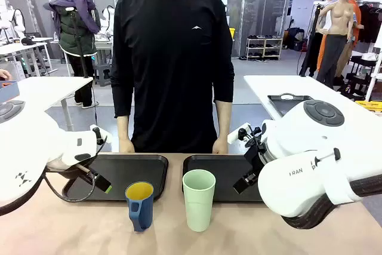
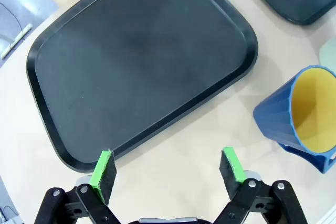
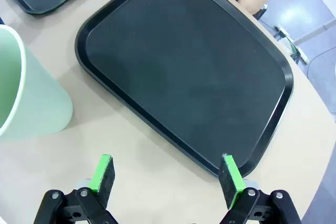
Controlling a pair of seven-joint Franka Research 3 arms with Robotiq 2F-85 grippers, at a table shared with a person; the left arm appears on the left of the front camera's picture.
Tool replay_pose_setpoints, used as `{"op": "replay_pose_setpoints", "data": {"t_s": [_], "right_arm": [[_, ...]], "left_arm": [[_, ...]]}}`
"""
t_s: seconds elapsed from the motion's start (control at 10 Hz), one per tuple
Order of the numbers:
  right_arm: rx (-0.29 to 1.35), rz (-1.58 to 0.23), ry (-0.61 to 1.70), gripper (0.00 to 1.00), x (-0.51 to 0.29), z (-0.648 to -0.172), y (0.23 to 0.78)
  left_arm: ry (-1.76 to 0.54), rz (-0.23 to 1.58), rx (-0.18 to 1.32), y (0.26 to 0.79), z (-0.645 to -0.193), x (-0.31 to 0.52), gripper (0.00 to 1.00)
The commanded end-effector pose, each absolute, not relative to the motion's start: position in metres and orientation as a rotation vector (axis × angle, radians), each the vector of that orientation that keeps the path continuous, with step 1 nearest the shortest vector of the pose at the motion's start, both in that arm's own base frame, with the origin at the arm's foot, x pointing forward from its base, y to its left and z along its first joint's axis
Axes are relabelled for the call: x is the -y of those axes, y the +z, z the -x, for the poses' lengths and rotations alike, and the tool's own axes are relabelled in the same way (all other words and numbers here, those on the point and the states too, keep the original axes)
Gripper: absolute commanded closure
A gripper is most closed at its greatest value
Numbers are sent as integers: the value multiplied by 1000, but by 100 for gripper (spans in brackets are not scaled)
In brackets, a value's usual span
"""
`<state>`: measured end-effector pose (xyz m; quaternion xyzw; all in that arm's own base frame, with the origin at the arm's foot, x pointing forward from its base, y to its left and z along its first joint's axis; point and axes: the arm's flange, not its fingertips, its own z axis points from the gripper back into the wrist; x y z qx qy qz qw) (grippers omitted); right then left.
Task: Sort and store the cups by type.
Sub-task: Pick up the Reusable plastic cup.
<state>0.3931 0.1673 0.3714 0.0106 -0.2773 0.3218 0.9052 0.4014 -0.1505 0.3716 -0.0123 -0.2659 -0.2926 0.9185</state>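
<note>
Sorting seems not yet begun. The dark blue handled mug with yellow inside and the tall mint-green plastic tumbler stand on the beige table, just before the left black tray and the right black tray. The left gripper and the right gripper are spread wide, holding nothing. Next, each should probably reach its nearer cup.

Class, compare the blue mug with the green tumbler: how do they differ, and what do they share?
The blue mug is shorter than the green tumbler. The mug has a handle; the tumbler has none. The mug is dark blue with a yellow inside; the tumbler is pale mint green. Both stand upright on the table.
</note>
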Motion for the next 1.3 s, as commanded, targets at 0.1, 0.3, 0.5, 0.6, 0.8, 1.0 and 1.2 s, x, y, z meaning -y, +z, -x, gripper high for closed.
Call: {"op": "replay_pose_setpoints", "data": {"t_s": [0.1,0.3,0.5,0.6,0.8,1.0,1.2], "right_arm": [[573,-22,665,0,-167,-393,371],[573,-22,665,0,-167,-393,371],[573,-22,665,0,-167,-393,371],[573,-22,665,0,-167,-393,371],[573,-22,665,0,-167,-393,371],[573,-22,665,0,-167,-393,371],[573,-22,665,0,-167,-393,371]], "left_arm": [[-602,25,547,372,-401,151,0],[-602,25,547,372,-401,151,0],[-602,25,547,372,-401,151,0],[-602,25,547,372,-401,151,0],[-602,25,547,372,-401,151,0],[-602,25,547,372,-401,151,0],[-602,25,547,372,-401,151,0]]}}
